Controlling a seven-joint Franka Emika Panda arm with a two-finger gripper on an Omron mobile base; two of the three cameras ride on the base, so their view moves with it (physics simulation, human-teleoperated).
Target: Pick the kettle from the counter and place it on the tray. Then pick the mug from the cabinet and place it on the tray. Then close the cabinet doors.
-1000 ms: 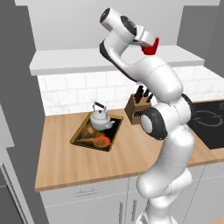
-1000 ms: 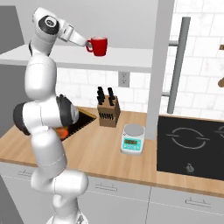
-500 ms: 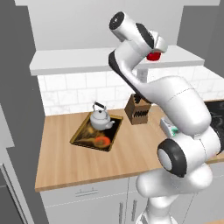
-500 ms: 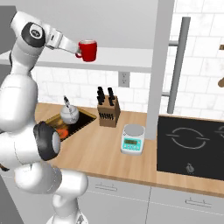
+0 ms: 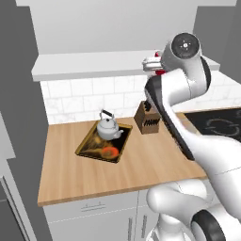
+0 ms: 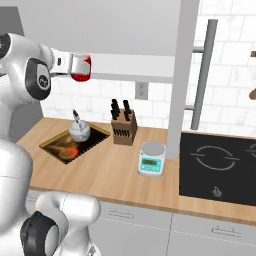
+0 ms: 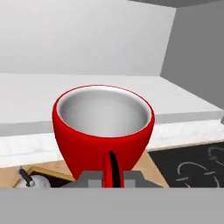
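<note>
Above counter, mug upright (handle toward end effector).

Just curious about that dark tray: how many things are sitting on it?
1: the kettle at the far end of the tray. The orange patch looks like its pattern.

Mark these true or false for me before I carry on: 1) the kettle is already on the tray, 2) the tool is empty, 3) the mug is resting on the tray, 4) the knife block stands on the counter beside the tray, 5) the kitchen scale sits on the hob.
1) True: the kettle sits on the tray.
2) False: the tool is shut on the red mug.
3) False: the mug is held up in the air, level with the cabinet shelf.
4) True: the knife block stands on the counter next to the tray.
5) False: the kitchen scale sits on the counter, beside the hob.
</note>
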